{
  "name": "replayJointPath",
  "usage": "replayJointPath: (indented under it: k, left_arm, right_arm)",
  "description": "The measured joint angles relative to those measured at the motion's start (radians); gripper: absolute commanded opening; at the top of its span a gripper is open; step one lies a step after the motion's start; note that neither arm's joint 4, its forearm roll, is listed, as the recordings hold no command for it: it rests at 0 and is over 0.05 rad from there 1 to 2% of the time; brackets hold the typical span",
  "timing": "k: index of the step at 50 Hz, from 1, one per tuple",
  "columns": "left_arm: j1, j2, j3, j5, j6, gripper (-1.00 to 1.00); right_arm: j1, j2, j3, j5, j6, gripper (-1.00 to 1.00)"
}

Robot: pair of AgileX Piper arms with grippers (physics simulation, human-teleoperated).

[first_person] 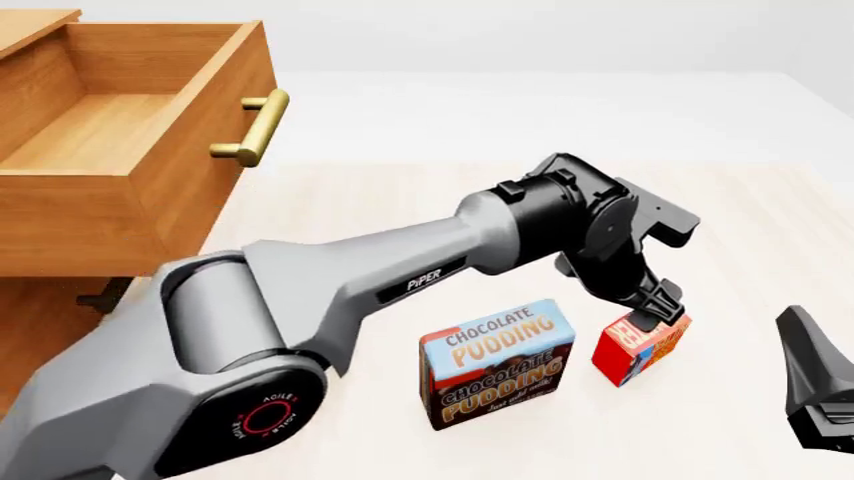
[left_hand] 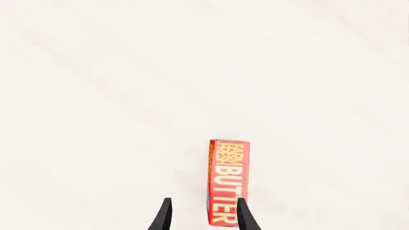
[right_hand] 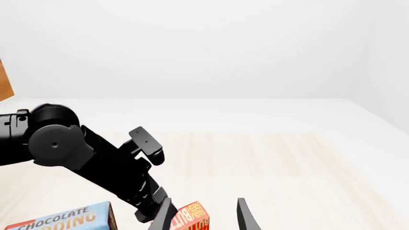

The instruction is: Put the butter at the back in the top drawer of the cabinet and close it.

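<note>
Nearest you, the pudding box (first_person: 497, 364) stands on the table (first_person: 400, 210), the butter (first_person: 638, 347) just right of it. Your left gripper (first_person: 658, 312) sits over the butter, fingers (left_hand: 245, 215) spread, not clamped. The right gripper (right_hand: 203, 215) is parted too. Far left, the top drawer (first_person: 120, 150) stands open.

Bright, even, diffuse light throughout; source not identifiable. Renders sharp edge to edge, no blur or glare. Soft faint shadow beneath the pudding box (first_person: 497, 364). Background washed near white.
</note>
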Motion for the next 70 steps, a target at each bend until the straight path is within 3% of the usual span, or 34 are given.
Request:
replayJointPath:
  k: [27, 70]
  left_arm:
    - [-0.039, 0.088, -0.101, 0.044, -0.029, 1.0]
    - [-0.042, 0.151, -0.139, 0.054, -0.048, 1.0]
  right_arm:
    - [0.0, 0.0, 0.0, 0.0, 0.0, 1.0]
    - [0.0, 0.0, 0.0, 0.0, 0.0, 1.0]
